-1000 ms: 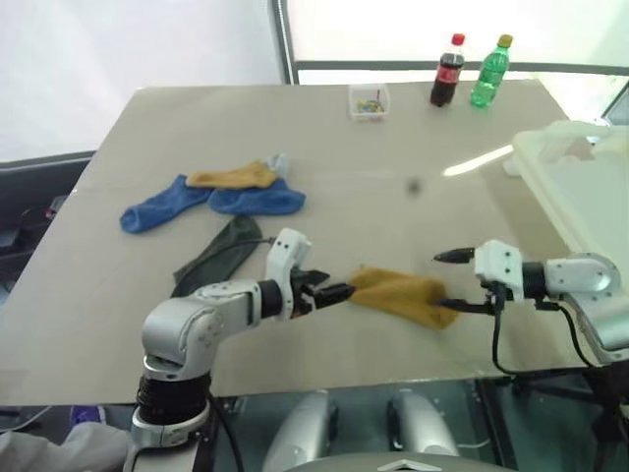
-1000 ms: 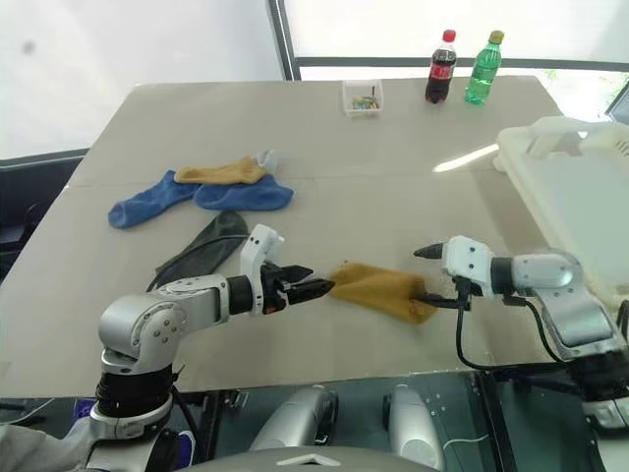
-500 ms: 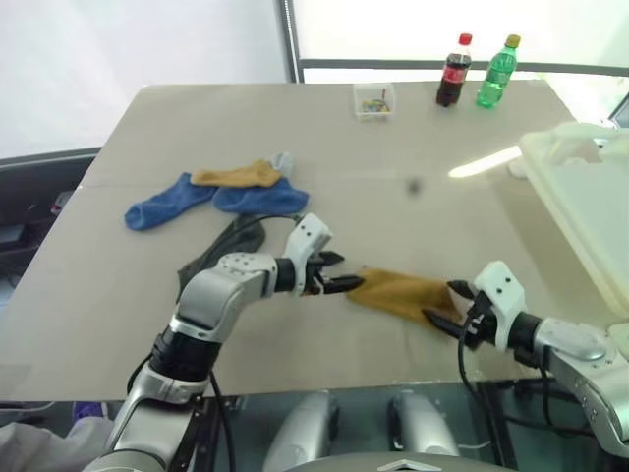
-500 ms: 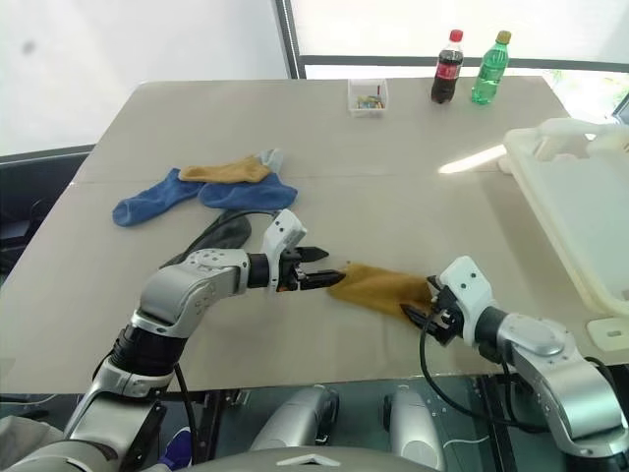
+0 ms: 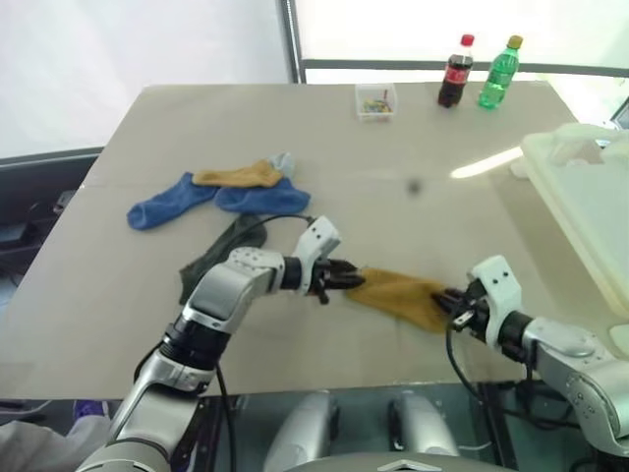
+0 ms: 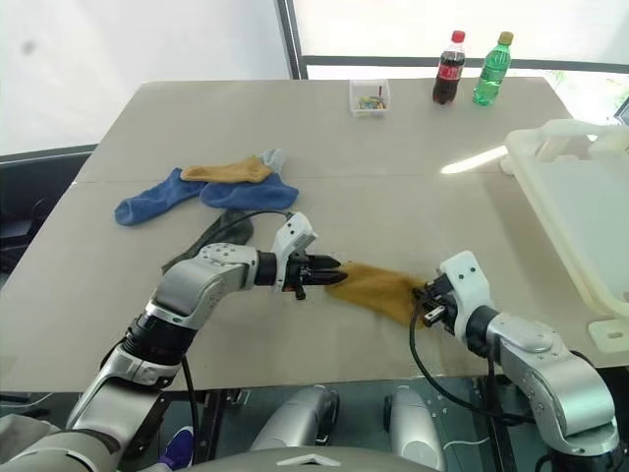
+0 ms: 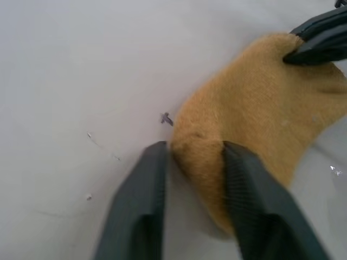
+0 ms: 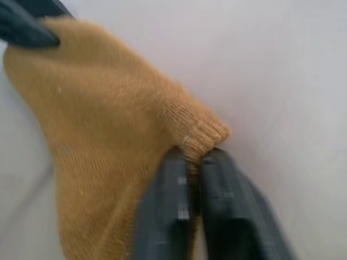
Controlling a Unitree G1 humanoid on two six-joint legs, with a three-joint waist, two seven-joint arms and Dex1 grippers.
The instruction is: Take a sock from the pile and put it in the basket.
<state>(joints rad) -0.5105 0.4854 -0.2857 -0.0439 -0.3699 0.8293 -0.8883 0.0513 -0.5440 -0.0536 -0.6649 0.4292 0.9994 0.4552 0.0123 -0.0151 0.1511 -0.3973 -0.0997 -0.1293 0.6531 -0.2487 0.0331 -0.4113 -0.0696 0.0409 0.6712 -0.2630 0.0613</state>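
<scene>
1. The pile (image 5: 221, 192) is seen at the left of the counter (image 5: 393, 147): two blue socks (image 5: 211, 200), a mustard one (image 5: 236, 176) laid over them and a pale grey tip (image 5: 283, 162) behind; how much of the grey sock is covered cannot be told.
2. A dark green sock (image 5: 218, 254) lies nearer, partly hidden by the left arm.
3. The left end effector (image 5: 346, 279) is closing on one end of a mustard-yellow sock (image 5: 398, 295) lying flat at the near middle of the counter; cloth is between its fingers (image 7: 241, 179), not yet pinched.
4. The right end effector (image 5: 454, 300) is pressed together on the sock's other end, a fold of the cuff being nipped.
5. The basket (image 5: 590, 211) at the right is cut off by the frame edge, well apart from the sock.
6. At the far edge a small clear box (image 5: 375, 100) and two bottles (image 5: 477, 74) are set before a bright window; the box's contents cannot be made out.
</scene>
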